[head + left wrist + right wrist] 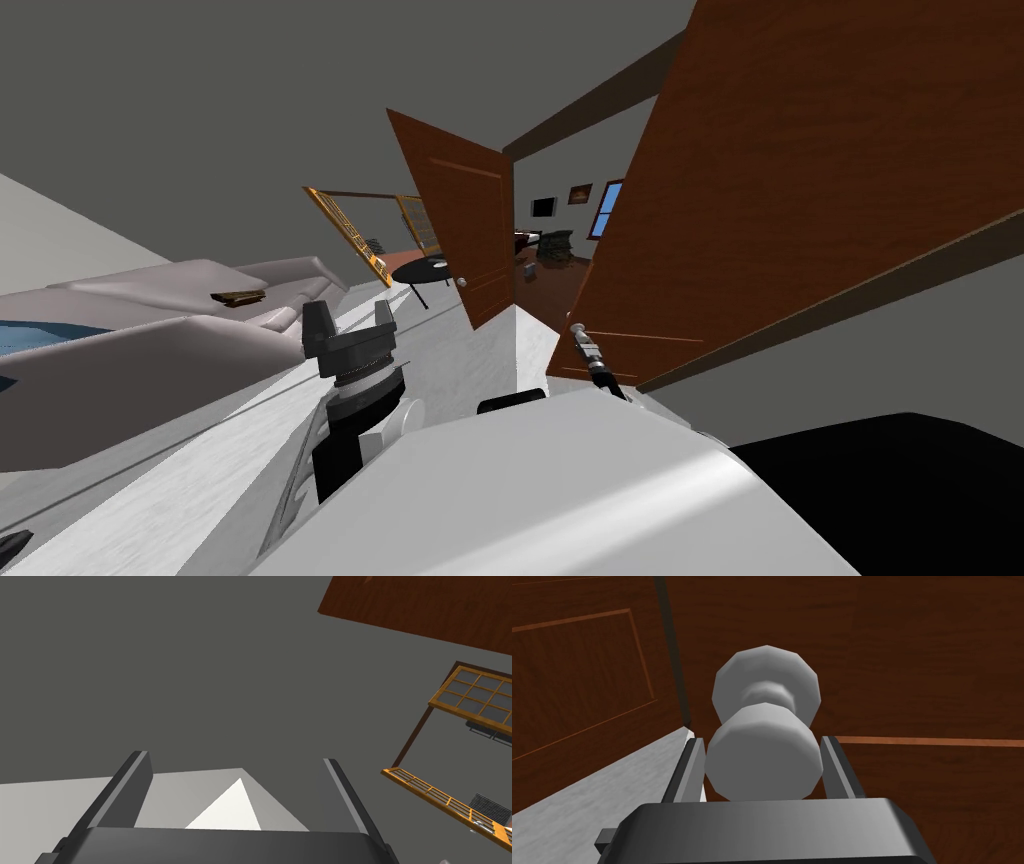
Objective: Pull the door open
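A tall brown door (800, 180) stands swung partly open at my right, and a further room shows past its edge. My right gripper (580, 330) reaches to that edge. In the right wrist view the round grey door knob (762, 751) sits between the fingers of the right gripper (762, 740), which press its two sides against the brown door leaf (912, 651). My left gripper (349, 322) is raised in front of my chest, away from the door. Its fingers (137, 786) stand wide apart with nothing between them.
A second brown door (465, 220) with a small knob (462, 282) stands open ahead. A grey sofa (150, 330) lies at the left, with a round black table (425, 268) and orange-framed windows (350, 225) behind it. A black area (900, 490) lies at the lower right.
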### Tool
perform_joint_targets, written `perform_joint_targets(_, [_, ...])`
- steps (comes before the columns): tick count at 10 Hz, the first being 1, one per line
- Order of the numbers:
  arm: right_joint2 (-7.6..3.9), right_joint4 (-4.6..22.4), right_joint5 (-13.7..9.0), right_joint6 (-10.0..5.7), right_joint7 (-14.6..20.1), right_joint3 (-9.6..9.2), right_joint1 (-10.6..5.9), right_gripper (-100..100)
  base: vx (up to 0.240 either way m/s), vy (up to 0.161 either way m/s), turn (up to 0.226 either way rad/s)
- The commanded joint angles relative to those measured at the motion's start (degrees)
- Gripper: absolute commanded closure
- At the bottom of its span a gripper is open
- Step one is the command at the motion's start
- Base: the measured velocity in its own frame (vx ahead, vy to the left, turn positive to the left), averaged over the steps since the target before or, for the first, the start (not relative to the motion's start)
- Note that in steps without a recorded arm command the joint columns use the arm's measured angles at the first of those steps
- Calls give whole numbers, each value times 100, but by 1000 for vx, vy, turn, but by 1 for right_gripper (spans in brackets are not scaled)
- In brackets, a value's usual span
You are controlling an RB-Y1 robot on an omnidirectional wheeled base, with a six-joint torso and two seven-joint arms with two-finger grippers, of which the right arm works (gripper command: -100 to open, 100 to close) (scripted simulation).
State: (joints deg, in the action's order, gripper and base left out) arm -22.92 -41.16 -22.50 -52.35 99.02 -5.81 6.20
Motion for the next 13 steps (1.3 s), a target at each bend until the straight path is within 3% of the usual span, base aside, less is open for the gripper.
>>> perform_joint_targets(1, [-79, -67, 78, -68, 119, -119, 85, 100, -228, -28, 51])
perform_joint_targets(3, [-78, -61, 95, -67, 124, -145, 67, 100, -167, -12, 30])
perform_joint_targets(11, [-379, -241, 474, -497, 567, -681, 377, 100, -178, -47, 41])
perform_joint_targets(12, [-344, -194, 463, -488, 538, -668, 334, 100, -92, -2, 3])
perform_joint_targets(13, [-392, -147, 511, -653, 609, -732, 434, 100, -52, -8, 39])
